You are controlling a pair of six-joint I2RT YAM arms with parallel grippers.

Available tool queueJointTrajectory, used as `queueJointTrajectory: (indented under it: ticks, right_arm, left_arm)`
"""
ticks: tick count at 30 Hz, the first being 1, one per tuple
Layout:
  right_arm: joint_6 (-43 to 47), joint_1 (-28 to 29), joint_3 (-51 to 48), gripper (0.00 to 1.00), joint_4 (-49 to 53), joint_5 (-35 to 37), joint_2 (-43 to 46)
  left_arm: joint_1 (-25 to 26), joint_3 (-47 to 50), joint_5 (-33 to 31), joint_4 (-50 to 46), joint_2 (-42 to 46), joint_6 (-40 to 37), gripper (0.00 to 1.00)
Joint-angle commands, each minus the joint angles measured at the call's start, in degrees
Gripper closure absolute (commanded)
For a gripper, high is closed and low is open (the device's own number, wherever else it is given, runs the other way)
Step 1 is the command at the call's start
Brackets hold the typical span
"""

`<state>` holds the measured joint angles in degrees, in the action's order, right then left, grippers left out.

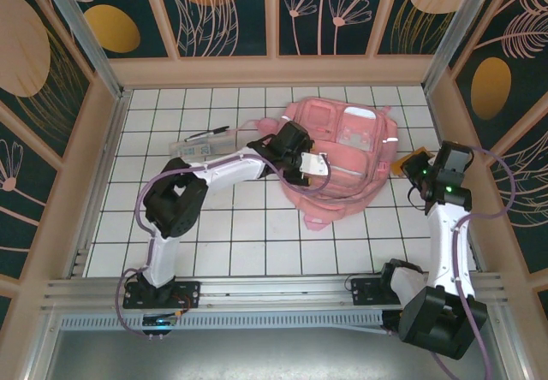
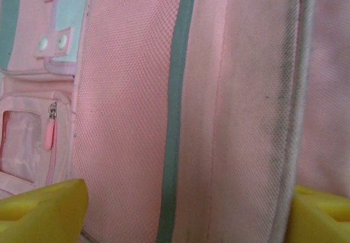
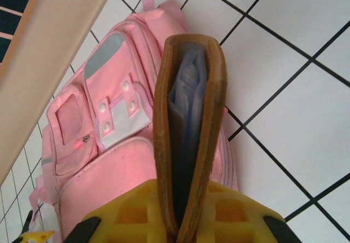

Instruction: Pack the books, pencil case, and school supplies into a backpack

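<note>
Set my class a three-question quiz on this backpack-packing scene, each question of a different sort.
1. True or false: the right gripper is shut on the orange-brown pouch.
2. The left gripper, over the pink backpack, is: A open, B shut on the backpack, C shut on the pouch.
3. Fill in: in the top view, the clear pencil case lies to the backpack's ___.
Key: 1 true; 2 A; 3 left.

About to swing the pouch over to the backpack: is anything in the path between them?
Nothing lies on the tiles between the orange-brown pouch, held in the right pincer, and the backpack. The open left pincer sits over the backpack's left side, though, and I can't see an opening in it.
</note>
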<state>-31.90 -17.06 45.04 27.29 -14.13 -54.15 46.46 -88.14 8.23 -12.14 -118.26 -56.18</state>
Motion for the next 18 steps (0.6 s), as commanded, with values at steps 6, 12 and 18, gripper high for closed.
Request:
queueJointTrajectory:
  ticks: [6, 12, 18]
  right_arm:
    - [0.3, -0.3, -0.6, 1.00, -1.3, -5.0, 0.3]
    - [-1.5, -0.3, -2.4, 1.00, -0.3, -9.0, 0.9]
    - [-4.1, 0.2, -2.4, 1.00, 10.9, -4.3, 4.0]
  left_arm:
    - [-0.3, -2.0, 1.8, -4.1, -3.2, -7.4, 0.18]
    - [-0.3, -17.0, 2.0, -13.9, -8.9, 0.6, 1.00]
    - [-0.7, -28.0, 2.5, -14.4, -6.3, 14.5, 1.00]
